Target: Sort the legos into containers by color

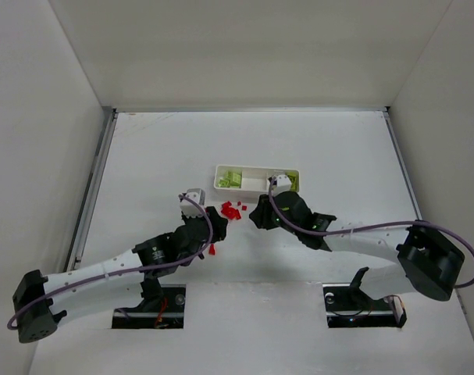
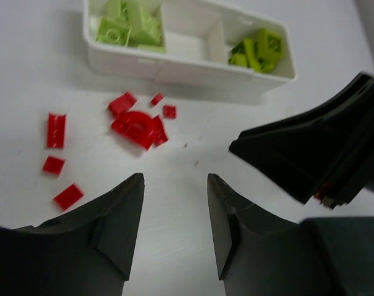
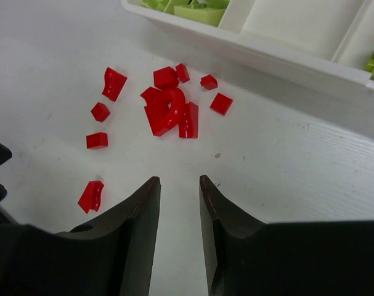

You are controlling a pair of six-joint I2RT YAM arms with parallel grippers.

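Several small red legos [image 1: 233, 209] lie loose on the table just in front of the white tray [image 1: 256, 180]. Lime green legos fill the tray's left container [image 2: 128, 24] and right container [image 2: 257, 48]; the middle container [image 2: 187, 44] looks bare. My left gripper [image 2: 174, 182] hovers near the red cluster [image 2: 137, 126], open, with nothing between its fingers. My right gripper [image 3: 178, 180] faces the same red cluster [image 3: 168, 110] from the other side, open by a narrow gap and empty. In the top view the left gripper [image 1: 219, 223] and right gripper [image 1: 260, 212] stand close together.
One red piece [image 1: 212, 251] lies apart, nearer the arm bases. The right gripper's black body [image 2: 297, 154] fills the right of the left wrist view. The tray's front wall [image 3: 267, 52] stands just behind the red pieces. White walls enclose the table.
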